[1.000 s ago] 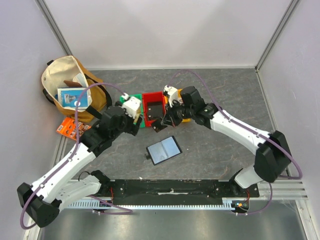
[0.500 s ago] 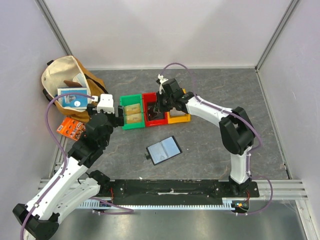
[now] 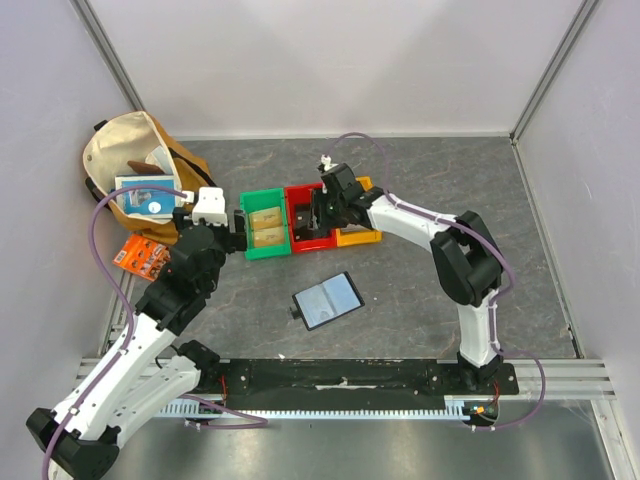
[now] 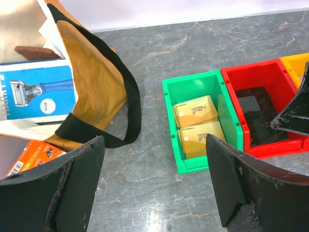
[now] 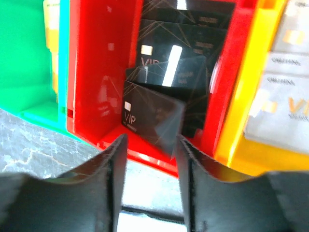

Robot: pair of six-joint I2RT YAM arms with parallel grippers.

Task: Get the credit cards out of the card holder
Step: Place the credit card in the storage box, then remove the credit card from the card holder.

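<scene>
Deposit step: right gripper (image 5: 150, 142), fingers parted, hovers over red bin (image 5: 96, 72) with tilted black card (image 5: 152, 118); left gripper (image 4: 154, 142) spread wide; next move likely returns nearward to card holder (image 3: 327, 300).

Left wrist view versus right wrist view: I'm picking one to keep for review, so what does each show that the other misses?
Only the left wrist view shows the tan bag, the blue razor box in it and the orange pack beside it. Only the right wrist view shows the VIP print on the black cards and the silver cards in the yellow bin. Both show the red bin and the green bin.
</scene>
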